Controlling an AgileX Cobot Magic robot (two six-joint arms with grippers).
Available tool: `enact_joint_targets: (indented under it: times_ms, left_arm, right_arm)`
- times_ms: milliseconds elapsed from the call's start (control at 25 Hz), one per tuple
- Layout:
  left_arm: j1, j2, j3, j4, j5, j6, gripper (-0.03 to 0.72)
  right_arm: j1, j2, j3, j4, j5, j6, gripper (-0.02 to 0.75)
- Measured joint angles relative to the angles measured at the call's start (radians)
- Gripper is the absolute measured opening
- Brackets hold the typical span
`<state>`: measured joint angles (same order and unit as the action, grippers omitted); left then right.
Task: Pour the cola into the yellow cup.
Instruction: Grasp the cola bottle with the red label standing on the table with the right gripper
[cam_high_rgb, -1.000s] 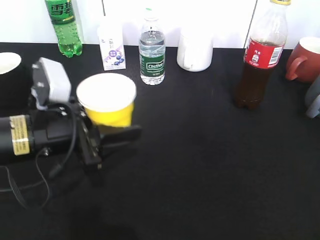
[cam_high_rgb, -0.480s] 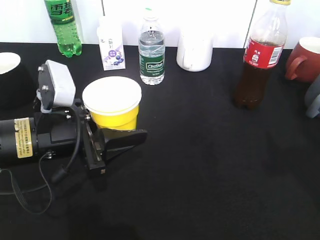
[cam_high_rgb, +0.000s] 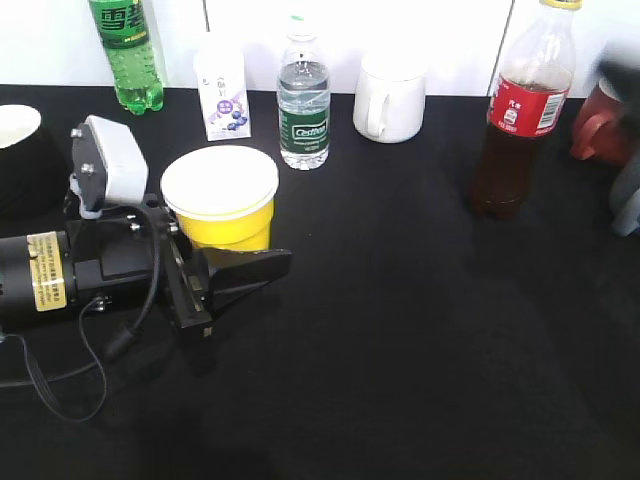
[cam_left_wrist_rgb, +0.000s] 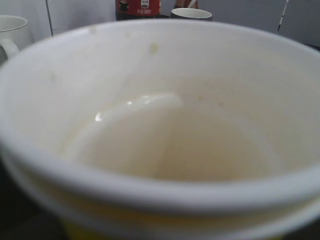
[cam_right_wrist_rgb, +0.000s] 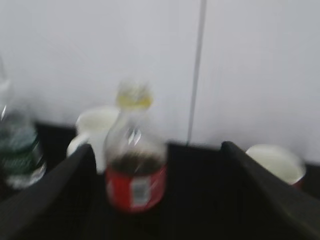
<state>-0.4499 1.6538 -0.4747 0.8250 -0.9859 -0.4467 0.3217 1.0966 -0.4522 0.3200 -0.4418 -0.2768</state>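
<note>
The yellow cup is upright left of centre, white inside showing, and it fills the left wrist view. My left gripper is held nearly level above the table and is shut on the cup's lower body; its far finger is hidden behind the cup. The cola stands capped at the back right. In the right wrist view the cola is ahead, in line with the gap between the spread fingers of my right gripper, which is open and empty. That gripper shows only as a dark blur at the exterior view's right edge.
Along the back wall stand a green soda bottle, a small carton, a water bottle, a white mug and a red-brown mug. A white-lined bowl sits at the left edge.
My left gripper has shifted slightly right with the yellow cup, which stayed about upright. A dark blur of my right arm has come in at the top right.
</note>
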Motion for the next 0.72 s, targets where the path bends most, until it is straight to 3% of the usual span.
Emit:
enact_joint_targets:
  times_ms: [240, 360, 520, 720]
  left_arm:
    - [0.0, 0.0, 0.0, 0.0, 0.0, 0.0, 0.435]
    - [0.0, 0.0, 0.0, 0.001, 0.004, 0.0, 0.435]
    - [0.0, 0.0, 0.0, 0.001, 0.004, 0.046, 0.435]
    - [0.0, 0.0, 0.0, 0.0, 0.004, 0.049, 0.435]
  right_arm:
    - [0.004, 0.338, 0.05, -0.144, -0.205, 0.127, 0.573]
    - [0.004, 0.447, 0.052, -0.155, -0.356, 0.15, 0.573]
    - [0.004, 0.455, 0.054, -0.15, -0.415, 0.16, 0.573]
    - [0.004, 0.545, 0.042, -0.153, -0.484, 0.239, 0.629]
